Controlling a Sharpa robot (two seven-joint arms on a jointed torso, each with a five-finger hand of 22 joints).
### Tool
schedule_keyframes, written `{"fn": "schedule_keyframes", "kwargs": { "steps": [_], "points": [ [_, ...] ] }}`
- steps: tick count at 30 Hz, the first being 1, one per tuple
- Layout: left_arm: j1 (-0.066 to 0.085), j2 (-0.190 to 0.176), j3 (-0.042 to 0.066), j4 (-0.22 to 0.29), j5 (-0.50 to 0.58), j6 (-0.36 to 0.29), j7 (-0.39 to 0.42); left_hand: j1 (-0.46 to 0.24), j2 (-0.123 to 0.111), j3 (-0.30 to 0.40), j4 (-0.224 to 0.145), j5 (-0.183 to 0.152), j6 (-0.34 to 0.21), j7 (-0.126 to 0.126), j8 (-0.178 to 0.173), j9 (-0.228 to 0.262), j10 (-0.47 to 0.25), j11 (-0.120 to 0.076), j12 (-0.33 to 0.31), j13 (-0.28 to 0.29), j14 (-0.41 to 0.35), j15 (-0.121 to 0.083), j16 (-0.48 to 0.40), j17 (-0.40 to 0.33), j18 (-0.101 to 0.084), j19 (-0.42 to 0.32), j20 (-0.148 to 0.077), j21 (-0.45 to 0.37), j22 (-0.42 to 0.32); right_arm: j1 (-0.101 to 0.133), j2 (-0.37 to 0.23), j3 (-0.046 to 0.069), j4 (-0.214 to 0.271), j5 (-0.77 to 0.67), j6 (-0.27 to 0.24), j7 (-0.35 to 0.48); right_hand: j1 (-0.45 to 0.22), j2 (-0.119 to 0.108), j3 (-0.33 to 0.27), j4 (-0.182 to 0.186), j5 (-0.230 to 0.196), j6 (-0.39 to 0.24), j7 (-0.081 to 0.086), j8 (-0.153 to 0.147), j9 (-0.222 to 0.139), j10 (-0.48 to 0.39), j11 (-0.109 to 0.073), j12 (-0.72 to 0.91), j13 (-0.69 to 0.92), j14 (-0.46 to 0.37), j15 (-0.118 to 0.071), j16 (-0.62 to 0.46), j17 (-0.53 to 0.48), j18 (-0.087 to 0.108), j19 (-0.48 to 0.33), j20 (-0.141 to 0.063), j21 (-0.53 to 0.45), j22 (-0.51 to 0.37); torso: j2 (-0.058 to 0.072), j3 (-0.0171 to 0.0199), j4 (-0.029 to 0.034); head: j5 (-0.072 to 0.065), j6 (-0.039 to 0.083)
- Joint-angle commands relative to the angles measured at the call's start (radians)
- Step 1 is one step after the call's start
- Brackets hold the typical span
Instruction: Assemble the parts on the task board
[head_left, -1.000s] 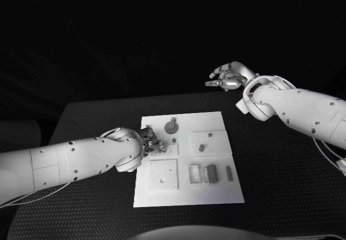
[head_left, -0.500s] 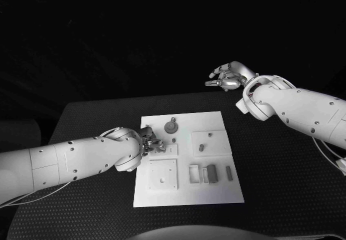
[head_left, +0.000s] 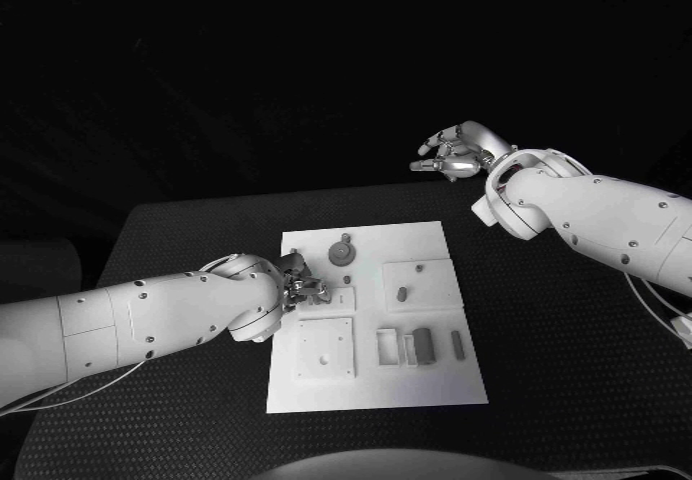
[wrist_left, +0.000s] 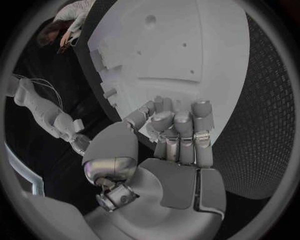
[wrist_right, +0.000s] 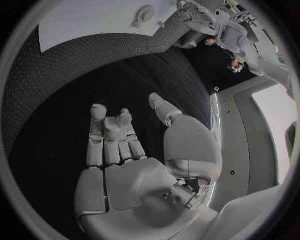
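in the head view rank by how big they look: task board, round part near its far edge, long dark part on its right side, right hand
1. task board
2. right hand
3. round part and long dark part: look about alike, so left unranked.

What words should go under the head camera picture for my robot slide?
Left hand works at the white task board's left edge, while the right hand hangs open past the black table's far side.

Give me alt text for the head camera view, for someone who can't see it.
The left hand rests fingers-down at the left edge of the white task board on a black table. The right hand hangs open above the table's far edge. Small grey parts lie on the board.
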Motion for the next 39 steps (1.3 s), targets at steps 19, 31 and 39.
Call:
{"fn": "schedule_keyframes", "kwargs": {
  "steps": [19, 31, 39],
  "points": [
    [-0.001, 0.020, -0.001, -0.009, -0.026, 0.013, -0.026, 0.078, -0.025, -0.029, 0.028, 0.101, 0.116, -0.096, 0.021, 0.218, -0.060, -0.072, 0.024, -0.023, -0.024, -0.014, 0.041, -0.055, 0.043, 0.004, -0.017, -0.001, 0.019, -0.002, 0.006, 0.001, -0.007, -0.001, 0.018, 0.005, -0.001, 0.009, -0.004, -0.002, 0.004, -0.001, 0.006, 0.001, -0.002, -0.007, 0.003, 0.005, -0.003, -0.009, 0.001, 0.004, -0.002, 0.014, -0.008, -0.002, -0.002, 0.017, 0.000, 0.0006, 0.0003, -0.003, -0.004],
    [0.000, 0.035, -0.001, -0.019, -0.039, 0.044, -0.029, 0.054, -0.007, -0.040, 0.032, 0.186, 0.136, -0.105, 0.016, 0.280, -0.051, -0.079, 0.034, -0.031, -0.021, -0.012, 0.061, -0.077, 0.043, 0.008, -0.016, 0.005, 0.020, -0.003, 0.008, 0.001, -0.008, -0.002, 0.019, 0.005, 0.000, 0.009, -0.005, -0.003, 0.004, -0.002, 0.006, 0.001, -0.003, -0.007, 0.003, 0.005, -0.003, -0.009, 0.001, 0.004, -0.002, 0.014, -0.008, -0.002, -0.002, 0.017, -0.001, 0.0000, 0.0010, -0.002, -0.005],
    [0.001, 0.044, -0.001, -0.027, -0.034, 0.066, -0.031, 0.038, 0.009, -0.044, 0.024, 0.203, 0.141, -0.106, 0.011, 0.293, -0.049, -0.081, 0.037, -0.033, -0.021, -0.011, 0.066, -0.082, 0.043, 0.008, -0.015, 0.008, 0.020, -0.004, 0.009, 0.001, -0.010, -0.002, 0.021, 0.004, 0.002, 0.010, -0.005, -0.004, 0.004, -0.002, 0.006, 0.001, -0.003, -0.007, 0.003, 0.006, -0.004, -0.009, 0.001, 0.004, -0.002, 0.014, -0.008, -0.002, -0.002, 0.017, 0.000, 0.0006, 0.0003, -0.001, -0.007]
  ]
}}
